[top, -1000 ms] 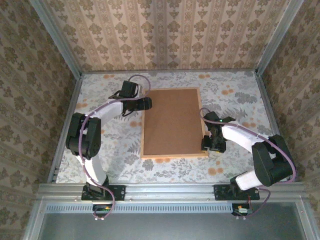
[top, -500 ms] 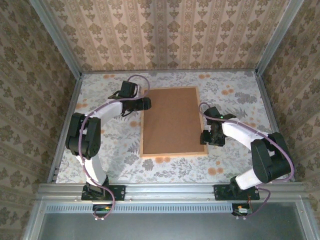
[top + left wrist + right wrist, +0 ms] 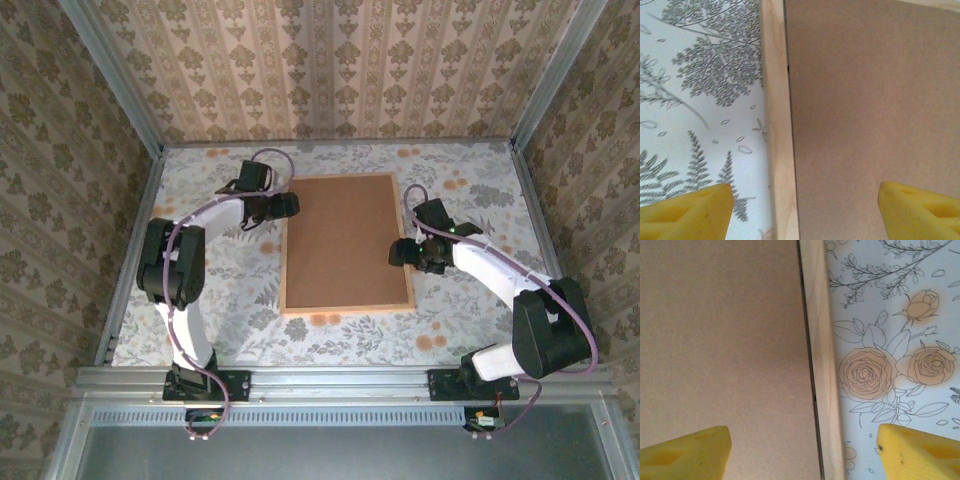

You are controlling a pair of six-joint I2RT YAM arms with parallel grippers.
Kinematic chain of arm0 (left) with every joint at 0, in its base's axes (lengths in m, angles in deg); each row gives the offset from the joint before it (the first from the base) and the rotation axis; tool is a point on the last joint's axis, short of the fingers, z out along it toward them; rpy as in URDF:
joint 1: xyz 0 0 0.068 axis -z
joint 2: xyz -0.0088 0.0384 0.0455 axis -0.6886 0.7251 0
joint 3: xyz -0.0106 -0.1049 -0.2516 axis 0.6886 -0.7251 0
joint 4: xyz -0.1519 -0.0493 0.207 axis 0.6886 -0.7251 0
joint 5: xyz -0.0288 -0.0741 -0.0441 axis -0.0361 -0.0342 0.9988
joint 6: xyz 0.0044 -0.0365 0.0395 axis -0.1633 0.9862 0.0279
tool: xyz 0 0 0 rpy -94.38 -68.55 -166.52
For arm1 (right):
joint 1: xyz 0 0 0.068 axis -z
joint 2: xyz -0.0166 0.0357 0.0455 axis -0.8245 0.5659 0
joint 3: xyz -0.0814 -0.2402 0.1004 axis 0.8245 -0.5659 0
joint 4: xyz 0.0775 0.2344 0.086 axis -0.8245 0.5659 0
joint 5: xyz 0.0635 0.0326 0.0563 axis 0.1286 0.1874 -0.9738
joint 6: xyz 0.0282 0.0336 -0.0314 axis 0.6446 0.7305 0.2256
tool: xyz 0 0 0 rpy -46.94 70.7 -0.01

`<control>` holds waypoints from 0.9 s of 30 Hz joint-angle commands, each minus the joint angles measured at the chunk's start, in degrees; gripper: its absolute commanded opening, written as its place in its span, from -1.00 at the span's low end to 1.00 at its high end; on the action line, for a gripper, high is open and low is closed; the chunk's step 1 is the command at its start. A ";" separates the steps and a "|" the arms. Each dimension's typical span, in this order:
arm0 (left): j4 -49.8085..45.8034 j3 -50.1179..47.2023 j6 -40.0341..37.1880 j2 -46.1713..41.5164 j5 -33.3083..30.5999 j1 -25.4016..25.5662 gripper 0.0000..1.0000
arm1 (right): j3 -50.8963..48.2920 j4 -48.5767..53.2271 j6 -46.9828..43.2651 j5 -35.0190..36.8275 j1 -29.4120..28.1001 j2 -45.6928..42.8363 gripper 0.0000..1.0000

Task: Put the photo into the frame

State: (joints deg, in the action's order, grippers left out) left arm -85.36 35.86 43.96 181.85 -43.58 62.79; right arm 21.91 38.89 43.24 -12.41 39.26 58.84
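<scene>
Lying flat in the middle of the flowery white table (image 3: 470, 190) is the big, thin, light-wood picture frame (image 3: 345, 310), brown board up, long sides running away from the arms. The left gripper (image 3: 290, 206) has its fingers spread wide over the left rail. The right gripper (image 3: 403, 252) has its fingers spread over the right rail, just as near.

Frame (image 3: 777, 125) and left pincer (image 3: 805, 215), both cropped at wrist-view edges

left arm (image 3: 187, 335), right arm (image 3: 490, 265): white links, black joints | cables (image 3: 270, 155): purple, looped | end effector fingertips (image 3: 685, 212): yellow wedges
</scene>
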 commanded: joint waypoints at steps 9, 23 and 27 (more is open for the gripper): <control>0.52 -2.09 6.38 2.82 6.63 -0.61 0.56 | -2.63 -9.82 2.34 -6.03 0.65 -0.25 0.91; 4.95 -16.03 11.25 -3.99 10.47 2.87 0.56 | 9.06 -16.41 0.95 -9.32 2.99 19.18 0.85; 9.18 -20.71 14.34 -7.69 12.36 3.70 0.55 | 10.52 -17.52 0.08 -12.55 3.51 20.80 0.85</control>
State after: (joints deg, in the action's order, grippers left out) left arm -74.65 18.35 53.99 176.16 -35.99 65.13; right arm 30.33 23.35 44.79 -20.52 42.41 78.11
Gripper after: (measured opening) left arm 0.777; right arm 0.926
